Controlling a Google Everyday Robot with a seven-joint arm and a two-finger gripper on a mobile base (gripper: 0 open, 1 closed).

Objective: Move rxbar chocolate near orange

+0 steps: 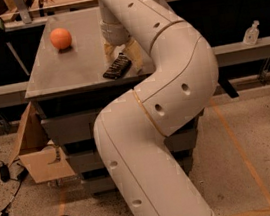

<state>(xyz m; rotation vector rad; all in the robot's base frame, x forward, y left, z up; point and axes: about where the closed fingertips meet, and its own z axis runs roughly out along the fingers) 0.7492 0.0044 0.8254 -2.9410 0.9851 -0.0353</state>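
The rxbar chocolate (117, 67), a dark flat bar, lies on the grey table (68, 64) close to its front edge. My gripper (123, 57) reaches down from the white arm directly over the bar's far end. Its tan fingers (136, 59) stand apart, one on each side of the bar, wider than the bar itself. The orange (61, 38) sits on the table at the back left, well apart from the bar and the gripper.
My white arm (172, 89) curves in front of the table's right side and hides that part of it. A cardboard box (35, 150) stands on the floor at the left, with cables beside it. A clear bottle (251, 33) sits on a ledge at the right.
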